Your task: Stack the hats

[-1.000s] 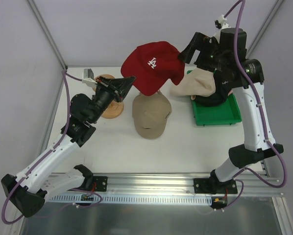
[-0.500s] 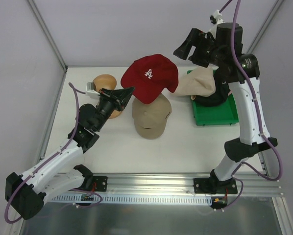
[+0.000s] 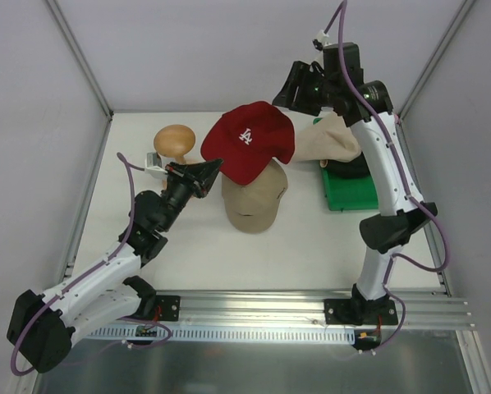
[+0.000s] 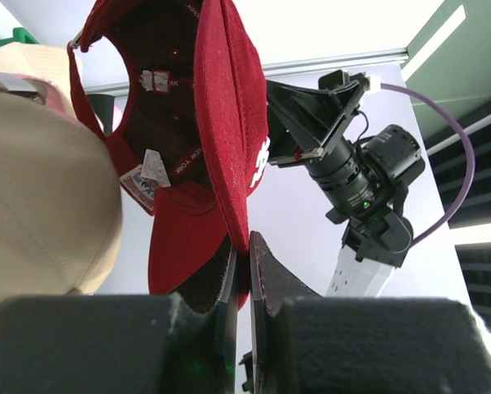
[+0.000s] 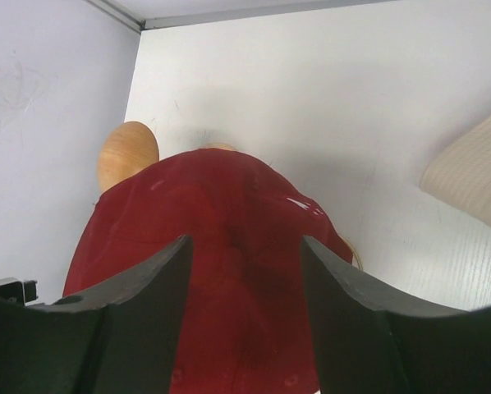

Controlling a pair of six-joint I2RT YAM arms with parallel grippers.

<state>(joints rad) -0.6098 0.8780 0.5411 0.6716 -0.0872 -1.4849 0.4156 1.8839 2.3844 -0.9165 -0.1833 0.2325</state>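
Brim of the red cap (image 4: 229, 123) is pinched in the left gripper (image 4: 241, 246), low centre of the left wrist view. From the top camera the cap hangs upper centre, overlapping the tan cap (image 3: 252, 201). The right gripper (image 3: 297, 86), jaws apart and empty, hovers just above it. A second ago, cap and left gripper sat higher in the frame.

Matt red cloth cap with white stitched lettering (image 3: 250, 141), soft tan cloth cap (image 3: 254, 201) below it, cream woven fabric hat (image 3: 334, 139) at right, smooth wooden mushroom-shaped stand (image 3: 174, 139) at upper left, smooth green plastic tray (image 3: 348, 199), matt white tabletop (image 3: 311, 238).
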